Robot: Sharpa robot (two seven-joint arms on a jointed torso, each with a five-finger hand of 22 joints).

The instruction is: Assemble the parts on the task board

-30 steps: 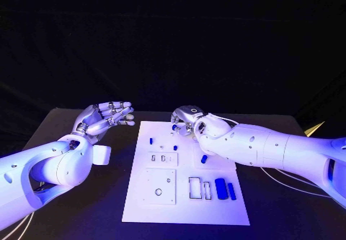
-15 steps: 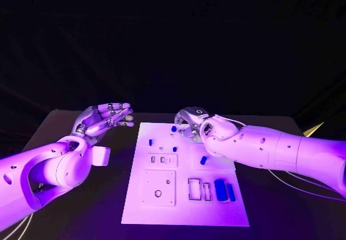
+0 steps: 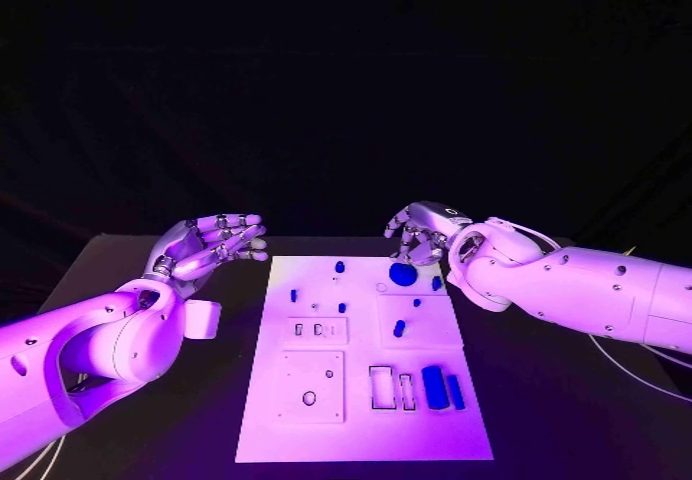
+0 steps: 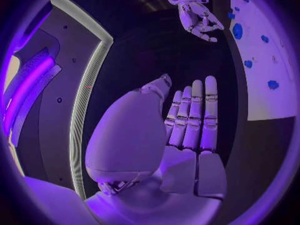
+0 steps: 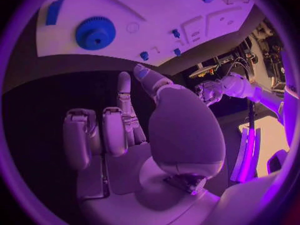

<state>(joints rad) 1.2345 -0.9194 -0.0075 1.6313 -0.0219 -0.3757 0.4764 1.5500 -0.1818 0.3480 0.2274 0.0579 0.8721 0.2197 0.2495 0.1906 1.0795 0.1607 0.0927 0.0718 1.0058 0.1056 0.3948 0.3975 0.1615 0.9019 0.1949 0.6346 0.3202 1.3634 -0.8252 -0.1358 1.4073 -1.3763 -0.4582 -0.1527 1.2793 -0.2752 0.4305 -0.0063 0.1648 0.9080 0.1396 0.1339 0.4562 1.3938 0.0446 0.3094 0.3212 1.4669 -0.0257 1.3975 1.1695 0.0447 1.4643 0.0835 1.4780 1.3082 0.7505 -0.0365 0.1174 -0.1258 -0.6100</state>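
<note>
Fingers of the right hand (image 3: 421, 228) hang loosely apart, empty, just beyond the task board (image 3: 361, 440) near its blue gear (image 3: 402, 272). Left hand (image 3: 209, 245) hovers beside the board, fingers close together, holding nothing.

I can resolve the task board (image 3: 361, 440) slot shapes; in my right wrist view its far end is cropped.

- Head cam sits up high, looking down on the black table (image 3: 173, 400) and the white board (image 3: 364, 440), from a fair way back.
- Left wrist cam is right behind the left hand (image 4: 181, 130), looking along its fingers, board at the rim.
- Right wrist cam hugs the right hand (image 5: 144, 130); all three catch the board's far end and the blue gear (image 5: 95, 33).
</note>
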